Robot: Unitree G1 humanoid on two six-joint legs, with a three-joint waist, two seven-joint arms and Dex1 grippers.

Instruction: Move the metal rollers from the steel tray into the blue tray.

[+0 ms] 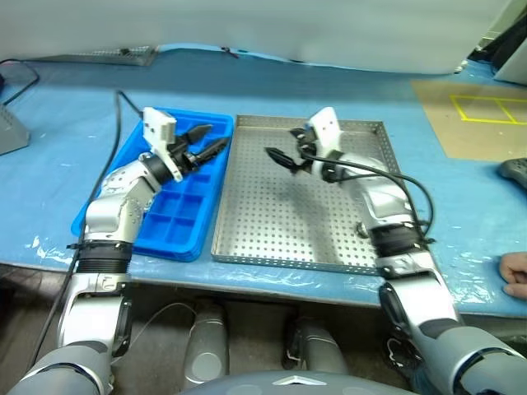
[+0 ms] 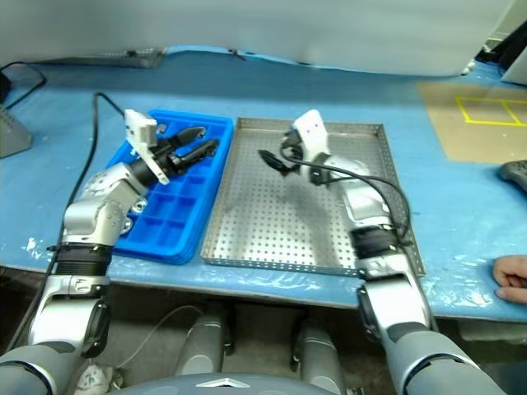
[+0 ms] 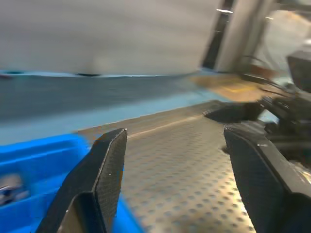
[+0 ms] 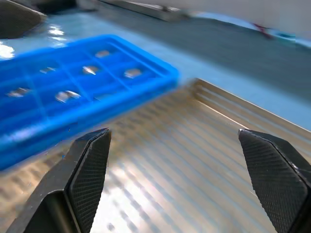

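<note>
1. The surface point(image 1: 272, 90) is covered in a blue sheet and carries both trays side by side near its front edge; a tan patch with yellow tape lines point(image 1: 486, 107) lies at about 2 o'clock from the trays.
2. The steel tray point(image 1: 247, 222), square with a hole-dotted floor and a low rim, sits at the centre, its long side just beside the blue tray.
3. The blue tray point(image 1: 183, 224) lies at 9 o'clock of the steel tray, its grid of small square compartments running front to back.
4. The right gripper point(image 1: 284, 160) hangs above the steel tray's far half, pointing toward 9 o'clock, its black fingers point(image 4: 90, 174) spread wide with nothing between them.
5. The left gripper point(image 1: 206, 140) hangs above the far end of the blue tray, pointing toward 3 o'clock, fingers point(image 3: 104, 170) apart and empty.
6. A person's hand point(image 1: 517, 276) rests on the surface at 4 o'clock.
7. Several metal rollers point(image 4: 90, 70) lie in separate compartments of the blue tray; one more roller point(image 1: 361, 230) sits on the steel tray floor near its 4 o'clock corner, beside the right forearm.
</note>
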